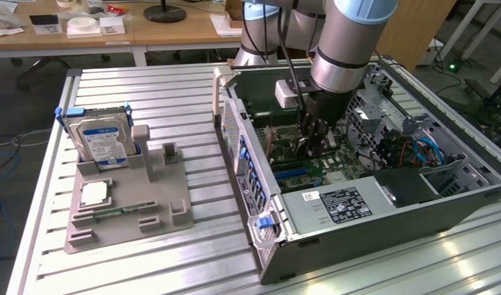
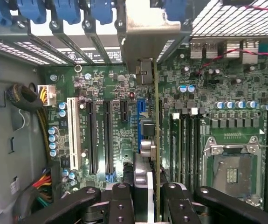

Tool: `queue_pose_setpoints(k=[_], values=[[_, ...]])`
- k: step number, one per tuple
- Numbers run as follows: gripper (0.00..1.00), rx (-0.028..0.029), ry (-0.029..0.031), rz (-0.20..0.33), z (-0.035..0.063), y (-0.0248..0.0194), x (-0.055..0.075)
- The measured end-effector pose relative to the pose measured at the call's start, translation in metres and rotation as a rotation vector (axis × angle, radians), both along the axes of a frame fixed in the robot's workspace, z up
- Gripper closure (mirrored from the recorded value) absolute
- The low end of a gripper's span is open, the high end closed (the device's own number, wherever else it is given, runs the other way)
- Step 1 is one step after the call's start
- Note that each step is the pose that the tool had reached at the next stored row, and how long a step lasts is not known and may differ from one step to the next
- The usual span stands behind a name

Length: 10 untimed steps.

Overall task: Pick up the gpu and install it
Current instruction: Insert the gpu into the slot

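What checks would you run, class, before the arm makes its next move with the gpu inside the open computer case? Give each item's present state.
1. gpu held in the gripper: ok, the card sits edge-on between the fingers.
2. Gripper inside the computer case: ok, the arm reaches down over the motherboard.
3. Card lined up with the blue slot: cannot tell; it stands just beside it.
4. Card seated: cannot tell.
5. Hard drive out of the way: ok, it stands in the grey fixture outside the case.
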<state>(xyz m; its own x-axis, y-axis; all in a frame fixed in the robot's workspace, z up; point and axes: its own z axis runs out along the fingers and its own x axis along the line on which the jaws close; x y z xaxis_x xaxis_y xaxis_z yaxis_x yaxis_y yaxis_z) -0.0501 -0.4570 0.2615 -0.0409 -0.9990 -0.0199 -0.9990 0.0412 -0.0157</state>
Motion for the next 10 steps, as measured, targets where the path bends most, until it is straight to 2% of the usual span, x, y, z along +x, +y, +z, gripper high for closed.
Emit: queue_pose_setpoints(k=[5,8,10], values=[[0.72,-0.0002,0.0001,0.000,-0.0056,-0.0008,-0.003],[0.72,-0.0001,0.0000,0.000,-0.0105,-0.0042,-0.004],[0.72,-0.0001,0.0000,0.000,-0.0127,-0.0045,-0.004]])
